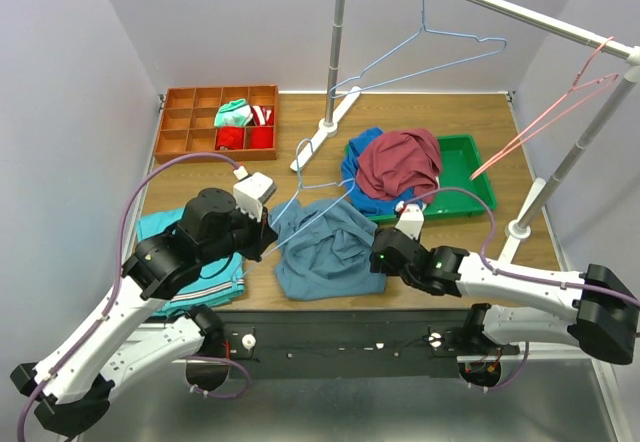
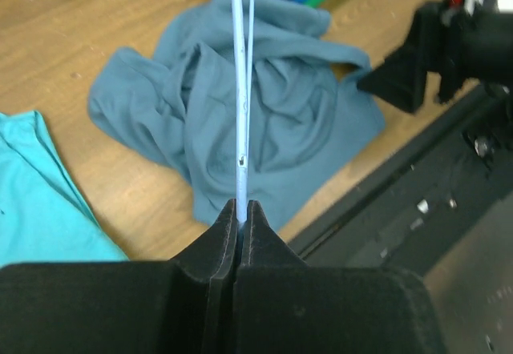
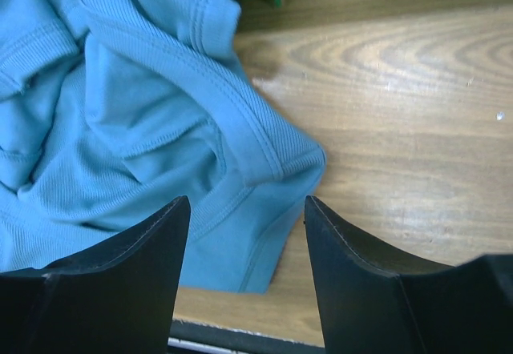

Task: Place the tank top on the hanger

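Observation:
The slate-blue tank top [image 1: 325, 250] lies crumpled on the table's near middle. A thin light-blue wire hanger [image 1: 300, 184] is held in the air, slanted above its left part, hook pointing away. My left gripper [image 1: 268, 230] is shut on the hanger's wire [image 2: 240, 130], which runs over the tank top [image 2: 296, 114] in the left wrist view. My right gripper [image 1: 378, 259] is open and empty, low over the tank top's right hem corner [image 3: 264, 210]; its jaws stand on either side of that corner. A second light-blue hanger [image 1: 430, 47] hangs on the rail.
A green bin [image 1: 470, 162] behind the tank top holds a maroon shirt [image 1: 400, 162] and a royal-blue garment [image 1: 355, 167]. A teal garment [image 1: 165, 227] lies under my left arm. A compartment tray [image 1: 190, 122] stands at back left. A pink hanger [image 1: 560, 112] hangs right; rack posts [image 1: 338, 42] stand behind.

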Robot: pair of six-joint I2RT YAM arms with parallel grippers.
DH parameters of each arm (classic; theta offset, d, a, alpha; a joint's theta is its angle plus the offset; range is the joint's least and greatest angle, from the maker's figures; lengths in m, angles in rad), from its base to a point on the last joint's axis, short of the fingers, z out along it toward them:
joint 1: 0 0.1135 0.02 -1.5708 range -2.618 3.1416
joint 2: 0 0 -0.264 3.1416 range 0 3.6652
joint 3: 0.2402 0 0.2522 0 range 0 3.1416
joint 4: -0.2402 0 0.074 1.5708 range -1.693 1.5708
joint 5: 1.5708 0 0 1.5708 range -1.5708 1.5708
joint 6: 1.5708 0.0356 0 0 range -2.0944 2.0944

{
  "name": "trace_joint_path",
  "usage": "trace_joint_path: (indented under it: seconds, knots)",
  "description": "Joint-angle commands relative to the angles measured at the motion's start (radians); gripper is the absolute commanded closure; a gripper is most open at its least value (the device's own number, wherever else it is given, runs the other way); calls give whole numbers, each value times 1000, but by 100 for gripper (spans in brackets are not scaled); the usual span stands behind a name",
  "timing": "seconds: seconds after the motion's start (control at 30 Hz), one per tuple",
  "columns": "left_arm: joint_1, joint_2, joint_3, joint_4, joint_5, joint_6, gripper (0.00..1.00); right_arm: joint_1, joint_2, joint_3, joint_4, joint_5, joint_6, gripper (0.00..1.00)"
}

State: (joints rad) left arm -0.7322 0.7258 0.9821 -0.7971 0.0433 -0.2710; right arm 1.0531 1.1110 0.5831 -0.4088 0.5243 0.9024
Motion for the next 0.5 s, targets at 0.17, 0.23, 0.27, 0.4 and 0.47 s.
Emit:
trace_joint_path:
  seconds: [0.17, 0.23, 0.27, 0.4, 0.47]
  knots:
    - [-12, -20, 75, -235, 147, 16, 100, 1, 85, 63, 51, 111, -28, 36]
    - [-25, -23, 67, -243, 144, 13, 100, -2, 114, 64, 54, 114, -34, 38]
    - [-29, -26, 66, -243, 150, 16, 100, -4, 119, 64, 59, 115, -36, 38]
    - [-55, -5, 78, -260, 182, 21, 100, -18, 136, 41, 87, 121, -56, 40]
    - [-78, 13, 82, -266, 182, 21, 100, -31, 136, 23, 106, 111, -63, 42]
